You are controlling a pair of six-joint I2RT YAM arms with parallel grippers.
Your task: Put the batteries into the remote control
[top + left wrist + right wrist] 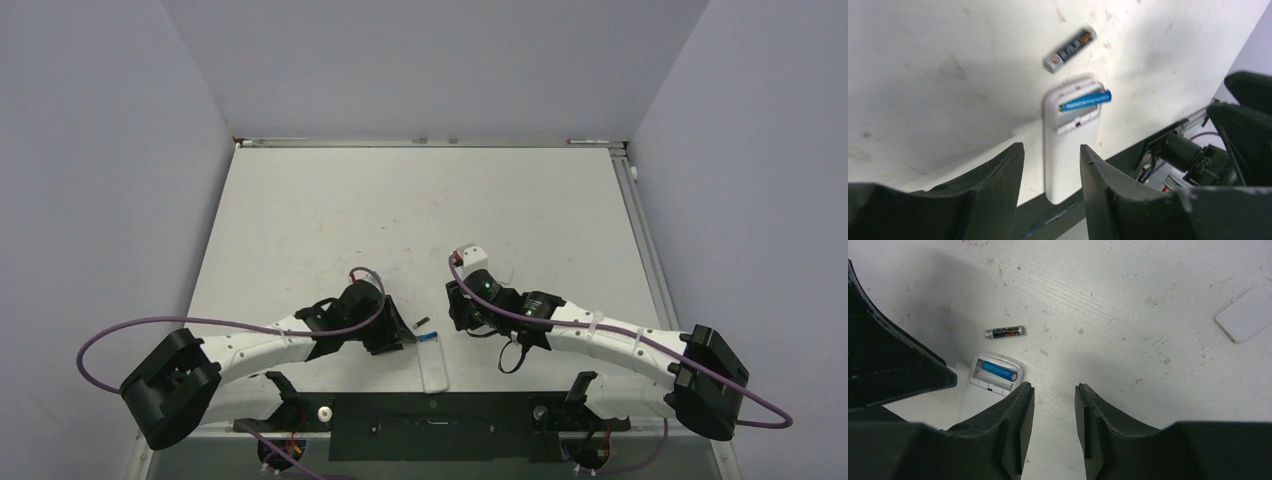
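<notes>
The remote control (1068, 150) lies back-up on the table (1128, 290), battery bay uncovered; the blue battery (1085, 100) sits in that bay, one end seemingly riding over its edge; the dark battery (1070, 50) lies loose just beyond the remote's bay end. Left end effector (1052, 149) hovers above the remote, moderately spread, empty; right end effector (1054, 387) beside the remote, narrow, empty. Probably seating the first cell; next, press it flat, then fetch the dark one.

A scuffed white table (400, 200) spread beneath the left gripper (1052, 147) and right gripper (1054, 386); plain pale grey walls (430, 60) rose beyond and beside them, evenly lit.
</notes>
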